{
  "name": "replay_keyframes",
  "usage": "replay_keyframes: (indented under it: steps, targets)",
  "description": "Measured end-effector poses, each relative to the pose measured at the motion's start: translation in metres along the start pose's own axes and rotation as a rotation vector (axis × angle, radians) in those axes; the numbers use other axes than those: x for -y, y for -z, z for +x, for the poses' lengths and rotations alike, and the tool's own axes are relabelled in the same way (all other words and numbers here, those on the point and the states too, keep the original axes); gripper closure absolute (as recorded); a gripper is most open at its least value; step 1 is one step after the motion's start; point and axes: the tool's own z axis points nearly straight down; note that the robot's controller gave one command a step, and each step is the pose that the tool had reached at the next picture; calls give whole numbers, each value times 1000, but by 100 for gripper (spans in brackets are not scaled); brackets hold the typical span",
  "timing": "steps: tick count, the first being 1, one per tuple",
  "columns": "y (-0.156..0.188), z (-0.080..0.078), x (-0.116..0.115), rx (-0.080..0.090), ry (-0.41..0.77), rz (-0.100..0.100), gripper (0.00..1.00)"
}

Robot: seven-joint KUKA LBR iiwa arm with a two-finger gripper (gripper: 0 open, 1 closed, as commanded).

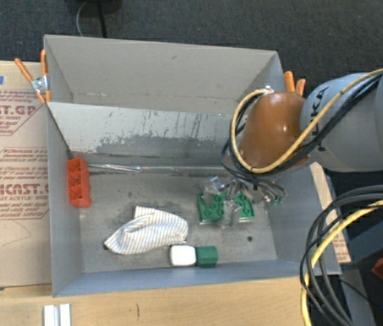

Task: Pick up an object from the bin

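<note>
While down low toward the right wall of the bin (pixel 151 73), hovering with the gripper (pixel 229 201) right on top of a flat green plastic piece (pixel 210 212). Cannot tell how far open: buried in metal and cable beneath the orange cover (pixel 269 131). Cannot tell whether holding anything either. Looks like a thin studded plate, perhaps two lying side by side, flat on the floor, closer to the right wall than the left. Judging by that: light, stiff, hard, probably a little slick. Best pinched across the thin edges, not pressed on the broad face. Tricky lying flat like this, and liable to skid sideways under a poor bite. Elsewhere: a white striped cloth (pixel 147 231) mid-floor, a white block (pixel 183 255) touching a green block (pixel 207 255) by the near wall, an orange brick (pixel 78 181) against the left wall.
</note>
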Motion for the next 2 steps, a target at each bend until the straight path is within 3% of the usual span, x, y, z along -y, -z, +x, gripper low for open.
replay_keyframes:
  steps: [2]
  targets:
    - [7, 3, 6, -2, -10, -2, 100]
